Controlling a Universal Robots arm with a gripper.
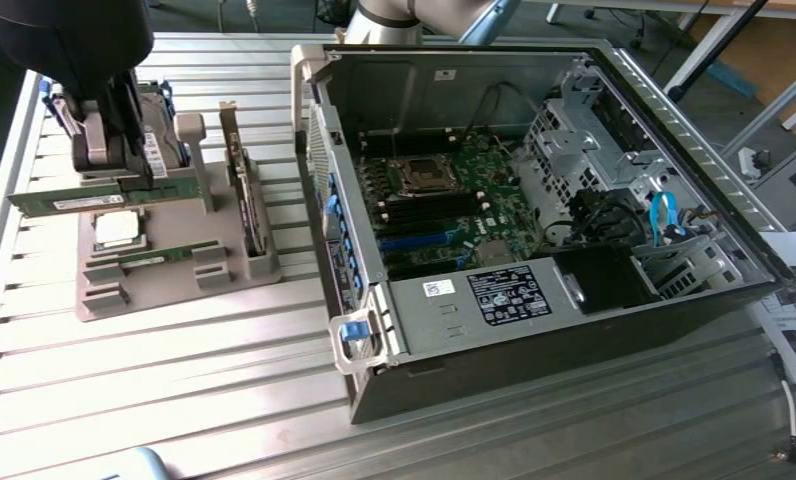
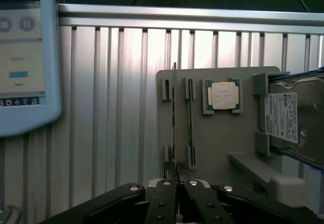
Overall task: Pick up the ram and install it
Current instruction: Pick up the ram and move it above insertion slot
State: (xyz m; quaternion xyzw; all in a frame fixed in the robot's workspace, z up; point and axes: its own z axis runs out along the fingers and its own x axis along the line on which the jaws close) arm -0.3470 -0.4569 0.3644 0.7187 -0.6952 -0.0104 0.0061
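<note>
on the ribbed metal table (image 1: 171, 400), at the exterior view's left, the gripper (image 1: 109, 172) is clamped on the ram (image 1: 51, 203) at the grey holder (image 1: 171, 285). it looks like the pick-up step. seating it would call for squaring it to the open computer's (image 1: 505, 300) slots.

Surfaces: table (image 1: 171, 380) ribbed bare metal with a dull brushed sheen; parts holder (image 1: 171, 270) matt grey plastic; ram (image 1: 51, 202) green semi-gloss circuit board; computer case (image 1: 412, 90) unpainted sheet metal inside, matt black outside; hard drive (image 2: 298, 118) shiny metal with a white paper label; gripper (image 2: 176, 183) matt black with bright screw heads.
</note>
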